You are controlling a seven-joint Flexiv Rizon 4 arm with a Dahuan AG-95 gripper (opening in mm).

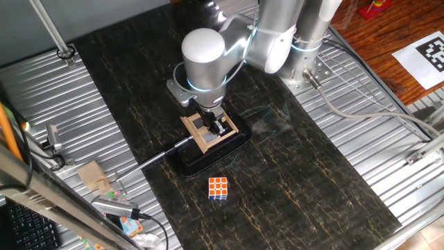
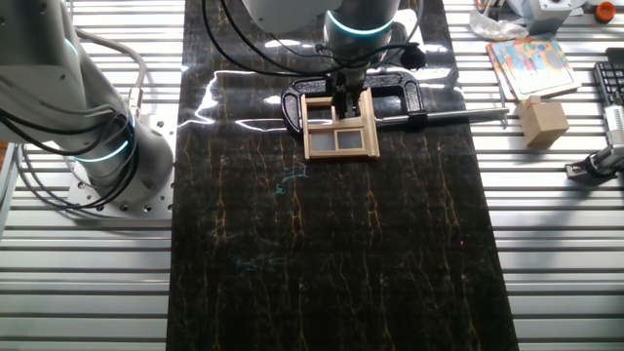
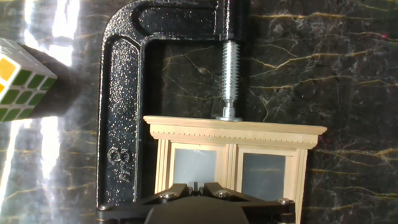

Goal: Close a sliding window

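The desk is a dark marbled slab flanked by ribbed metal panels; nothing on it serves as a container. The silver arm reaches down from the far edge over the middle of the slab. Under it a black C-clamp lies flat — its threaded screw presses against the top moulding of the sliding window, a light-wood frame with grey panes lying face up inside the clamp. The clamp's long handle rod sticks out sideways. A puzzle cube sits apart from the window, nearer the front edge, and is cut off at the left border of the hand view. The claw is directly over the window's panes — its fingertips are hidden in every view, so whether it is spread or pressed together cannot be told
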